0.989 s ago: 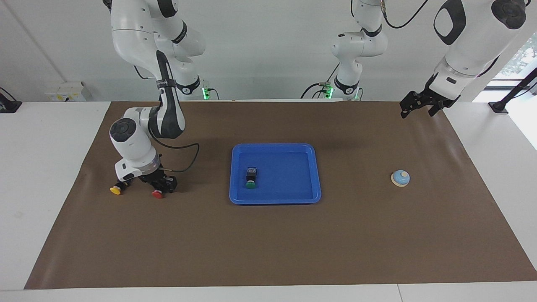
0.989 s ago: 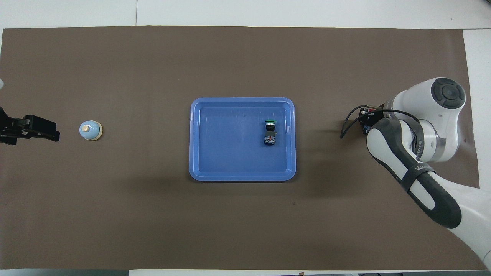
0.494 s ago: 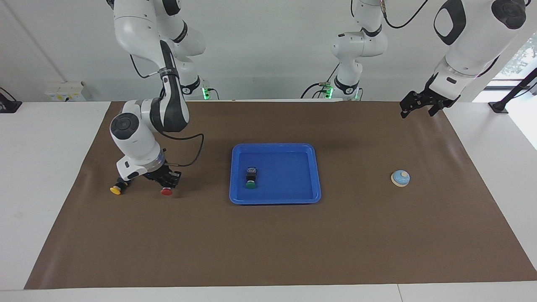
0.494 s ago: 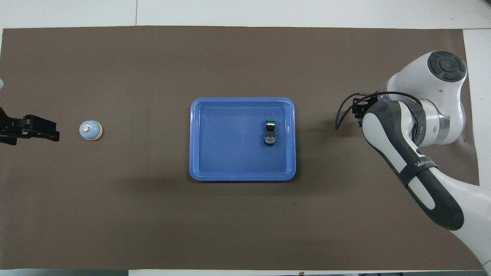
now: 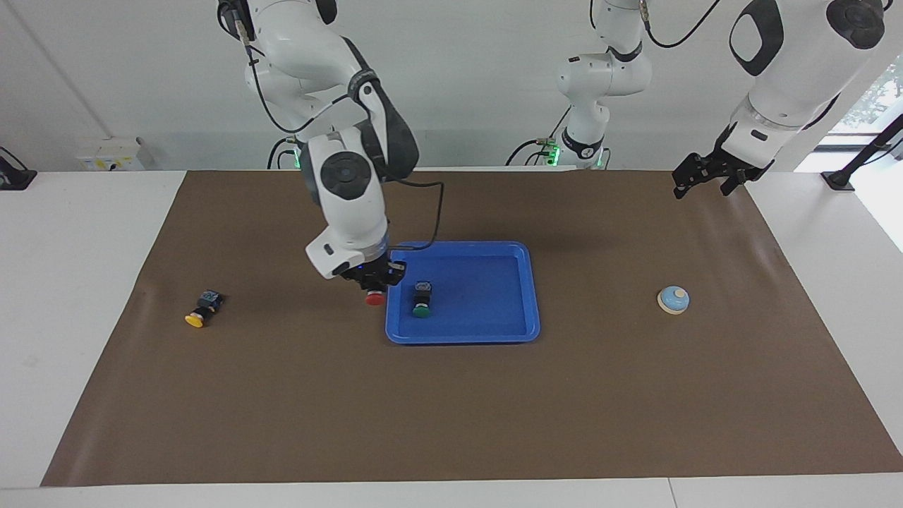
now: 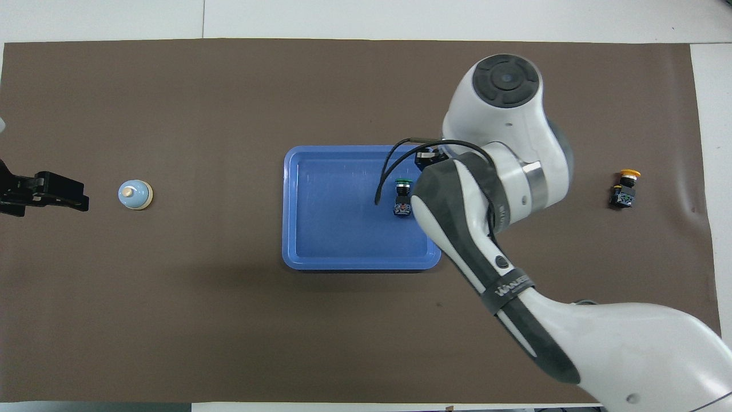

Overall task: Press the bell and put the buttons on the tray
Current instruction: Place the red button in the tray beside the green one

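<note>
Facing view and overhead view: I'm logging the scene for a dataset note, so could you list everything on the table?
Tray: one, bright blue, mid-table on the mat.
Green button: one, lying in the tray.
Red button: one, held by the right gripper, over the tray's edge toward the right arm's end.
Yellow button: one, on the mat toward the right arm's end.
Bell: one, light blue and cream, toward the left arm's end.
Mat: one, brown.
Right gripper: carrying the red button.
Left gripper: waiting, raised near the mat's corner.

One button (image 5: 422, 299) lies in the tray (image 5: 508, 331) (bell (image 5: 673, 300) toward the left arm's end).
</note>
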`<move>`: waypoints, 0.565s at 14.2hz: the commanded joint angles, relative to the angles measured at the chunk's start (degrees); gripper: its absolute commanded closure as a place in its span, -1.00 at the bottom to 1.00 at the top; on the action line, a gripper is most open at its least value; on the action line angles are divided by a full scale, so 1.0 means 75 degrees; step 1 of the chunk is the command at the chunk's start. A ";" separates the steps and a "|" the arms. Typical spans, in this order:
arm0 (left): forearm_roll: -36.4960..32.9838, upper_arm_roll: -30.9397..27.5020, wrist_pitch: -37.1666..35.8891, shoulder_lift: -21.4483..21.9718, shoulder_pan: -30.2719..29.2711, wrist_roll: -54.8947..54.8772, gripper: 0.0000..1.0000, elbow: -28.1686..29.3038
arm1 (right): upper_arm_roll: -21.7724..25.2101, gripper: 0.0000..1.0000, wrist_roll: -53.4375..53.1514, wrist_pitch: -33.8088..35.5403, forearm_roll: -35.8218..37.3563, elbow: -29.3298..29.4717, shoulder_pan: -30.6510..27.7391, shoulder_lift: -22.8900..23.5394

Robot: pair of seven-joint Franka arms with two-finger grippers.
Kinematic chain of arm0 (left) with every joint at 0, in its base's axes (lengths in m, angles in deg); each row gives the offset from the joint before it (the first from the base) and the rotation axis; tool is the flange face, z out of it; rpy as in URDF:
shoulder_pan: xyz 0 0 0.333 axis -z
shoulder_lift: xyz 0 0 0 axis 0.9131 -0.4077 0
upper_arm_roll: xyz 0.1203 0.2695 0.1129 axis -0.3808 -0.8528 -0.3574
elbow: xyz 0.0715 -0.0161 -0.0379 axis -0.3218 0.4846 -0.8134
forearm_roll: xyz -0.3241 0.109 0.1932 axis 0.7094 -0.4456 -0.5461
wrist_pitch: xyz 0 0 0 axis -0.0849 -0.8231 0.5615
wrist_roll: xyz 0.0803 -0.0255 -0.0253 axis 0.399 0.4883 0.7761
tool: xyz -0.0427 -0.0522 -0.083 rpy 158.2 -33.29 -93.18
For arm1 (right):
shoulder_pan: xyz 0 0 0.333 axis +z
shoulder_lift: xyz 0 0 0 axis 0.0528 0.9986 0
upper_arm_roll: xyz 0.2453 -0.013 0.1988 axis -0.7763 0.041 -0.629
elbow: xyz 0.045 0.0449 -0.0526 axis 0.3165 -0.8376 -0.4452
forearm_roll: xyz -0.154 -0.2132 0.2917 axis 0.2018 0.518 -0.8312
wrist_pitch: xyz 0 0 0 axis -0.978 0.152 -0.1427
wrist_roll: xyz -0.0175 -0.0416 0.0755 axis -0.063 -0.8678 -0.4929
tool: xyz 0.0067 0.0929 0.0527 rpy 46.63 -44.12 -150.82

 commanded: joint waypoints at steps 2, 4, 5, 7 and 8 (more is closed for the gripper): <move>0.0006 -0.0040 -0.0015 0.0074 0.0023 0.0029 -1.00 -0.0004 | 0.0008 1.00 -0.1054 0.0095 -0.0501 0.1309 0.0776 0.1147; 0.0006 -0.0040 -0.0015 0.0085 0.0023 0.0029 -1.00 -0.0004 | -0.0004 1.00 -0.1078 -0.0456 -0.0548 0.0866 0.0930 0.1135; 0.0006 -0.0040 -0.0015 0.0074 0.0023 0.0029 -1.00 -0.0004 | 0.0008 1.00 -0.1101 -0.0760 -0.0549 0.0643 0.1104 0.1147; 0.0006 -0.0040 -0.0015 0.0074 0.0023 0.0029 -1.00 -0.0004 | 0.0008 1.00 -0.1439 -0.1544 -0.0537 -0.0071 0.1328 0.1101; 0.0006 -0.0040 -0.0015 0.0074 0.0023 0.0029 -1.00 -0.0004 | 0.0008 1.00 -0.1453 -0.1687 -0.0525 -0.0283 0.1340 0.1054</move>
